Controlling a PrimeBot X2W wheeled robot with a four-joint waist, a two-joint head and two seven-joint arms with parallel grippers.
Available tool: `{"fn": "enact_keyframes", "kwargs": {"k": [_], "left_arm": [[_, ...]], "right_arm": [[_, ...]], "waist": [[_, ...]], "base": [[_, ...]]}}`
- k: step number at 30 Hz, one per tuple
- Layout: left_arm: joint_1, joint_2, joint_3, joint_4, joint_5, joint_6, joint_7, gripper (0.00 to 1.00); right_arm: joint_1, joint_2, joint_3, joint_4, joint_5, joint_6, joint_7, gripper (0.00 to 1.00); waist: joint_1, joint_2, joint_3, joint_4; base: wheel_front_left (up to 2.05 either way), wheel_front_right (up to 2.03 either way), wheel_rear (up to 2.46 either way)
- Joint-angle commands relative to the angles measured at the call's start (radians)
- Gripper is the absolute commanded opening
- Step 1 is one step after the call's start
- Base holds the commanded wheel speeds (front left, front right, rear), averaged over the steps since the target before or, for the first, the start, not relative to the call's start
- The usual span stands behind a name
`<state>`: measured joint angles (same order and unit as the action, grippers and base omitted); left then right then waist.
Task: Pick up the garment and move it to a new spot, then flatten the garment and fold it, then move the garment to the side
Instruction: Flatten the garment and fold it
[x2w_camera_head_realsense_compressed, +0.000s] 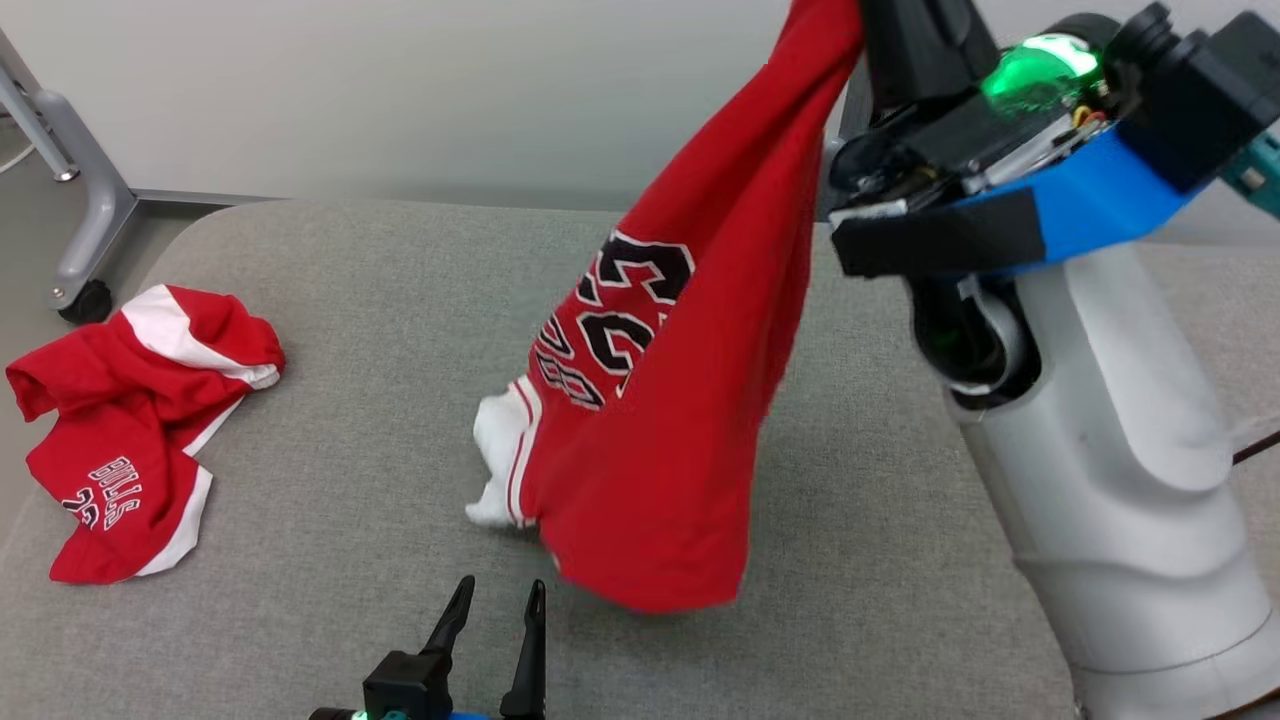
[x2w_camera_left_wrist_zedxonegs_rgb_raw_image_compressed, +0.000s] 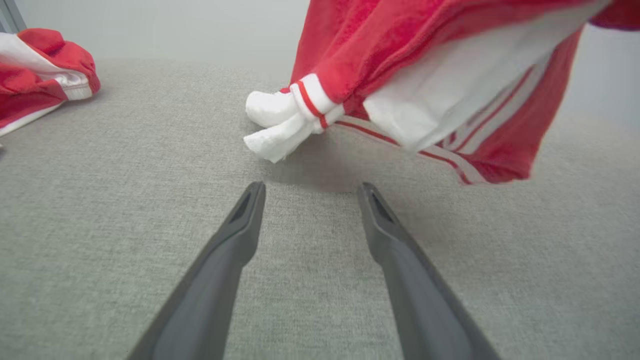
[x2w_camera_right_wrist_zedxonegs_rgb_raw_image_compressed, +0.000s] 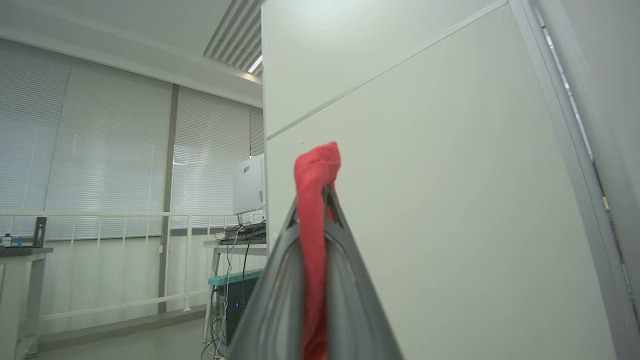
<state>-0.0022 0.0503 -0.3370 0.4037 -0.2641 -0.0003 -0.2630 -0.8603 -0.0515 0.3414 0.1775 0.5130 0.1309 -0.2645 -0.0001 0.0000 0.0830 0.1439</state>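
Observation:
The garment is a red jersey with black-and-white numbers and white trim. It hangs in the air from its top corner, its lower part bunched just above the grey padded table. My right gripper is raised high at the upper right and shut on that corner. In the right wrist view a red fold is pinched between the closed fingers of the right gripper. My left gripper is open low at the front edge, empty, just short of the hanging hem; in its own view the left gripper hovers over bare table.
A second red and white garment lies crumpled at the table's left edge, also visible as red cloth in the left wrist view. A grey frame leg with a caster stands beyond the left corner. A pale wall runs behind the table.

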Motion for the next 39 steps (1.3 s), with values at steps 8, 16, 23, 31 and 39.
{"fn": "enact_keyframes", "kwargs": {"k": [8,16,23,31,39], "left_arm": [[-0.058,0.0,-0.038,-0.022,-0.018,0.008,-0.003,1.0],[-0.12,0.0,-0.073,-0.036,-0.028,0.028,-0.003,1.0],[-0.126,0.0,-0.043,-0.026,-0.015,0.03,-0.003,1.0],[-0.127,0.0,-0.049,-0.027,-0.025,0.025,-0.003,1.0],[-0.122,0.0,-0.052,-0.035,-0.021,0.022,-0.003,1.0]], "right_arm": [[-0.064,-0.114,-0.261,0.415,-0.299,0.0,0.003,0.0],[-0.005,-0.199,-0.49,0.644,-0.502,0.0,-0.001,1.0],[0.176,-0.155,-0.456,0.525,-0.476,0.0,-0.001,1.0],[0.443,-0.142,-0.325,0.421,-0.37,0.0,-0.001,1.0],[0.577,-0.13,-0.347,0.42,-0.336,0.0,-0.001,1.0]], "waist": [[0.0001,0.0,0.093,0.034],[0.0001,0.0,0.158,0.045],[0.0001,0.0,0.155,-0.002],[0.0001,0.0,0.149,-0.027],[0.0001,0.0,0.159,-0.023]], "base": [[0.0,0.0,0.0],[0.0,0.0,0.0],[0.0,0.0,0.0],[0.0,0.0,0.0],[0.0,0.0,0.0]]}}
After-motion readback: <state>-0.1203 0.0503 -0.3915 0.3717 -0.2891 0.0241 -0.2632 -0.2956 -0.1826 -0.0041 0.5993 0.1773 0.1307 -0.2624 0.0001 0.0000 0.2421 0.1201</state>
